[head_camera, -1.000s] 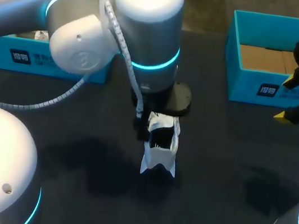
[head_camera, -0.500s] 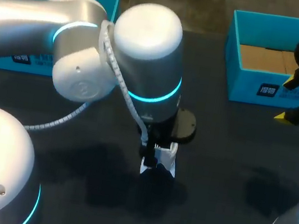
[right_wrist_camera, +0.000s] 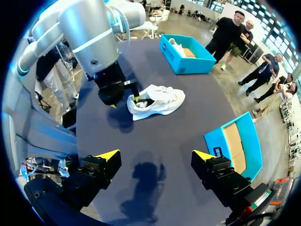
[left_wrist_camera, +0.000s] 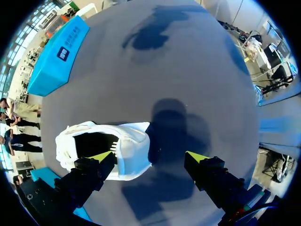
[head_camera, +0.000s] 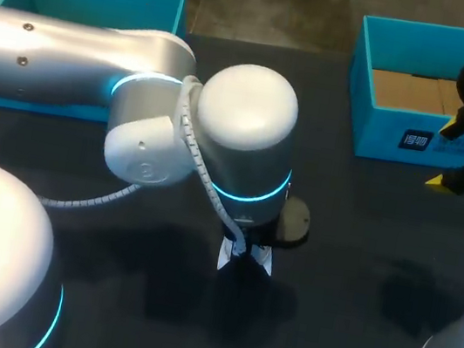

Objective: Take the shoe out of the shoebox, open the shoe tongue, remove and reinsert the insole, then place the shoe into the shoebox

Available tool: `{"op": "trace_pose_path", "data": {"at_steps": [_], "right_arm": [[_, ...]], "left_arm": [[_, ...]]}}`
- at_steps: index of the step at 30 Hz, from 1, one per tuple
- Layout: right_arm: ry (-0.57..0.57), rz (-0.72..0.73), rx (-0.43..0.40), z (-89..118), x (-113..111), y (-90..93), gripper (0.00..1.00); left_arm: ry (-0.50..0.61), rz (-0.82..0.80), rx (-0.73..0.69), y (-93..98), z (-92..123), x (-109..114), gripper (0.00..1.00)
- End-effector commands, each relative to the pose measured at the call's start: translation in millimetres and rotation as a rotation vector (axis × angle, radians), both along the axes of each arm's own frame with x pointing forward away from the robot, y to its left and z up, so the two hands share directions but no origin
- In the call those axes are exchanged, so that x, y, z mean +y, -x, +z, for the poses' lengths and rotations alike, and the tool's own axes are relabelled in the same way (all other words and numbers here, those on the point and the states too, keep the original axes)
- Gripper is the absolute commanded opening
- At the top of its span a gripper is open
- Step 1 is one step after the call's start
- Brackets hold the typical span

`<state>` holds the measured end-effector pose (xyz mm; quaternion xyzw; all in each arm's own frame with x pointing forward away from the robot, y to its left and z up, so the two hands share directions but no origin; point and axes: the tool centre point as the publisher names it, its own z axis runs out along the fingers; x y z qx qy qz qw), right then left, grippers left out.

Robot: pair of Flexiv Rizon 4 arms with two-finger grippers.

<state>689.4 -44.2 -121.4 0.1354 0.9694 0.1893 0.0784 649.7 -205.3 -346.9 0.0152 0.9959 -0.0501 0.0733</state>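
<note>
The white shoe [left_wrist_camera: 134,153] lies mid-table, probably light and soft (its collar looks like the firmest hold). The left gripper [left_wrist_camera: 149,157] is spread over it, one finger at its opening. The right gripper [right_wrist_camera: 156,154], also spread, hovers by the far-right shoebox [head_camera: 396,138].

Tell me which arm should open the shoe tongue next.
Left. The left tool is open right over the white fabric sneaker, one finger at its opening. The right tool hangs open far off, near the blue cardboard shoebox.
</note>
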Motion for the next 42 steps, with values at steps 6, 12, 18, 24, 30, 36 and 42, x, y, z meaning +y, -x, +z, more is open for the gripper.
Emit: {"op": "trace_pose_path", "data": {"at_steps": [6, 12, 18, 24, 30, 36, 42], "right_arm": [[0.003, 0.000, 0.005, 0, 2, -2.6, 1.00], [0.003, 0.000, 0.005, 0, 2, -2.6, 1.00], [0.003, 0.000, 0.005, 0, 2, -2.6, 1.00], [0.003, 0.000, 0.005, 0, 2, -2.6, 1.00], [0.003, 0.000, 0.005, 0, 2, -2.6, 1.00], [0.003, 0.000, 0.005, 0, 2, -2.6, 1.00], [0.003, 0.000, 0.005, 0, 2, -2.6, 1.00]], "left_arm": [[-0.020, 0.024, 0.024, -12.5, -25, -1, 1.00], [-0.040, 0.030, 0.051, -15.8, -37, 1, 0.98], [-0.042, 0.030, 0.078, -16.3, -46, 2, 0.80], [-0.030, 0.030, 0.088, -16.1, -46, 2, 0.45], [-0.012, 0.025, 0.114, -13.0, -49, 3, 0.28], [-0.003, 0.015, 0.141, -7.8, -46, 3, 0.00], [-0.002, -0.002, 0.157, -4.8, -28, 4, 0.00]]}}
